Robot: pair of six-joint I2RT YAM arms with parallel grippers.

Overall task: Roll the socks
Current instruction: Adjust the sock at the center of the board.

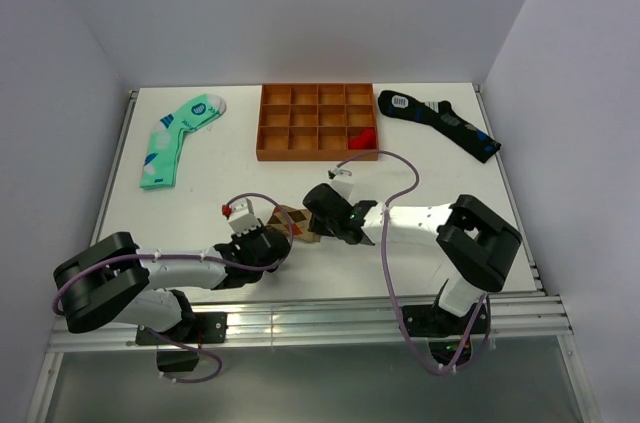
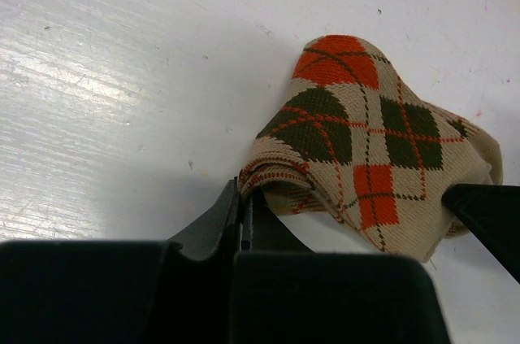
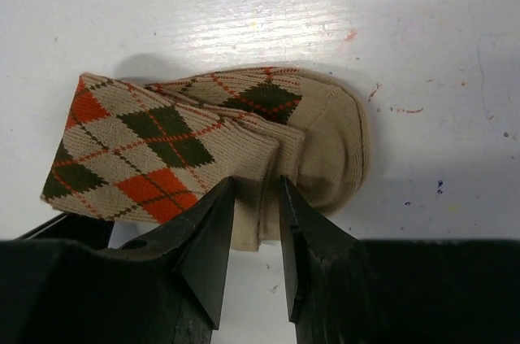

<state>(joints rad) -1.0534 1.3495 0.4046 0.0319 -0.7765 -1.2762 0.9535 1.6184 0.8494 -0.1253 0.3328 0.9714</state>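
One sock (image 1: 291,221) lies doubled over on the table (image 1: 200,193) just below the centre of the top view, between the two arms so each can work an end. The right gripper (image 3: 256,191) is closing on the plain tan fold at the lower middle of its view, seemingly to anchor it. The left gripper (image 2: 345,191) squeezes the humped argyle end with jaws shut.

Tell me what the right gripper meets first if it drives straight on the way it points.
The argyle sock: its folded edge sits between the fingertips of the right gripper, so any advance would press into the sock at once. Beyond it, only bare table shows.
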